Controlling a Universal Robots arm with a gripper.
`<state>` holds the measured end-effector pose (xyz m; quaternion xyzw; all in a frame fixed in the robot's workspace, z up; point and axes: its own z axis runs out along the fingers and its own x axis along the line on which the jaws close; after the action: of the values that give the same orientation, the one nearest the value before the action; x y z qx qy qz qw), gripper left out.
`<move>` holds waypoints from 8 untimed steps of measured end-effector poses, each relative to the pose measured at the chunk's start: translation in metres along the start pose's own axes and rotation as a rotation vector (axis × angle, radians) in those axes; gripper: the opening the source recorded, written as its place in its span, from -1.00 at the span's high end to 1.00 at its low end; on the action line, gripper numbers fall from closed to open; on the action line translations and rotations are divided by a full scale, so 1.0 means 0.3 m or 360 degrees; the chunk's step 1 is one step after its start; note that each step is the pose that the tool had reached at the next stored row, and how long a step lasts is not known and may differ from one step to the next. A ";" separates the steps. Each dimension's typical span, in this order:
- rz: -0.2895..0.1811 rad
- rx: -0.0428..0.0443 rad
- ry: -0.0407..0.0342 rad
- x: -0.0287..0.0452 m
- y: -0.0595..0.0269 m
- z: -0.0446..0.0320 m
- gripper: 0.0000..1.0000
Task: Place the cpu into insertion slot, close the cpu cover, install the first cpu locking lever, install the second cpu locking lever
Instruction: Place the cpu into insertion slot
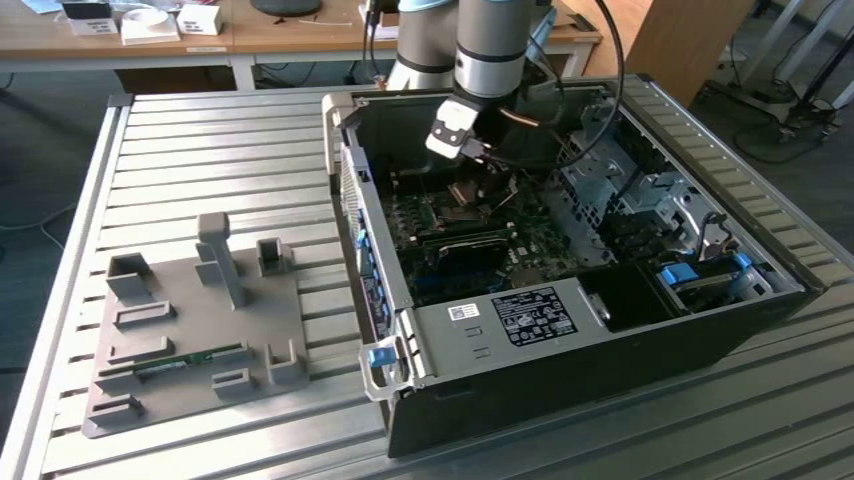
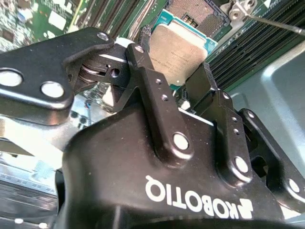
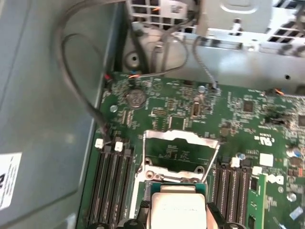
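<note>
Right now I have the gripper (image 2: 171,62) clamped on the cpu's (image 2: 180,45) edges, close over the insertion slot (image 2: 195,12). The cpu cover (image 3: 157,135) stands raised beside the slot, leaving it clear.

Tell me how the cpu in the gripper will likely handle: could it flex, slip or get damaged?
The cpu is a flat metal-topped chip, so probably stiff and light. The gripper pinches only its thin edges, so it may slip or twist if bumped. Its green rim looks thin, likely fragile if knocked on the insertion slot.
</note>
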<state>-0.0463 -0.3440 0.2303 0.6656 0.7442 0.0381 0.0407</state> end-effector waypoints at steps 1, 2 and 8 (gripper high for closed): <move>0.0029 0.0000 -0.0003 0.000 0.000 0.000 -0.08; 0.0057 0.0001 -0.0006 0.000 0.000 0.000 -0.08; 0.0145 0.0002 -0.0016 0.000 0.000 0.000 -0.08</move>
<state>-0.0463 -0.3441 0.2304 0.6990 0.7130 0.0361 0.0425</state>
